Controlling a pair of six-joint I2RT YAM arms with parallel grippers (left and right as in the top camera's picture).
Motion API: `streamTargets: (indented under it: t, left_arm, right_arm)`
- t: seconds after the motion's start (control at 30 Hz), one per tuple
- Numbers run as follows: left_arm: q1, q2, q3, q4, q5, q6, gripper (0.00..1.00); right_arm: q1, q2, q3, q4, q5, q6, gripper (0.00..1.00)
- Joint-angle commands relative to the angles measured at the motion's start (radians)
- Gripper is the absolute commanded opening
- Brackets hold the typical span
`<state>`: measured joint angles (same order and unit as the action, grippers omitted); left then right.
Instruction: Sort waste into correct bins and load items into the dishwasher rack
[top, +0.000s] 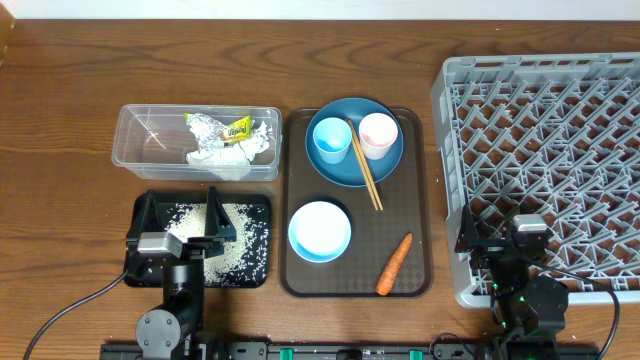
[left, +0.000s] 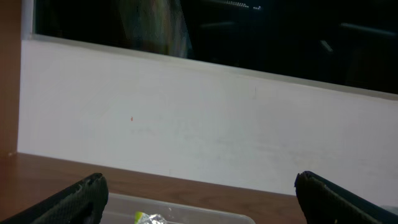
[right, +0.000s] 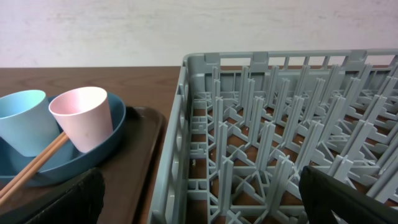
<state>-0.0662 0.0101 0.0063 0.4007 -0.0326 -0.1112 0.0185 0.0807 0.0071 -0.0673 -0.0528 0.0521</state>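
Clear plastic tub (top: 150, 140) of wrappers sits far left on the bench, with the rice-speckled black tray (top: 255, 262) just in front of it. The left jaws hang over that tray, spread wide and empty. On the brown tray (top: 412, 200) the carrot (top: 394, 265) lies at the near right corner. It looks light, firm and smooth, and its taper may let it roll, so pinch across the thicker half. The grey rack (top: 560, 130) stands far right. The right jaws gape at its near left corner, holding nothing.
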Motion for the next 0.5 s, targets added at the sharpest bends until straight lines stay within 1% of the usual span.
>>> streamTargets:
  t: [0.0, 0.2, 0.27, 0.33, 0.4, 0.47]
  left_arm:
    - [0.006, -0.006, -0.002, -0.013, -0.004, -0.044, 0.99]
    - [0.006, -0.006, -0.002, -0.033, -0.002, -0.045, 0.99]
    - [0.006, -0.006, -0.002, -0.059, 0.024, -0.044, 0.99]
    - [0.006, -0.006, -0.002, -0.024, 0.026, -0.045, 0.99]
    - [0.004, -0.006, 0.007, 0.003, 0.068, -0.051, 0.99]
    - [0.003, -0.006, 0.052, -0.035, 0.107, -0.052, 0.99]
  right_arm:
    - [-0.001, -0.003, -0.002, -0.004, 0.000, -0.005, 0.99]
    - [-0.001, -0.003, -0.002, -0.004, 0.000, -0.005, 0.99]
    - [-0.001, -0.003, -0.002, -0.004, 0.000, -0.005, 0.99]
    - [-0.001, -0.003, -0.002, -0.004, 0.000, -0.005, 0.99]
    - [-0.001, -0.003, -0.002, -0.004, 0.000, -0.005, 0.99]
    - [-0.001, -0.003, -0.002, -0.004, 0.000, -0.005, 0.99]
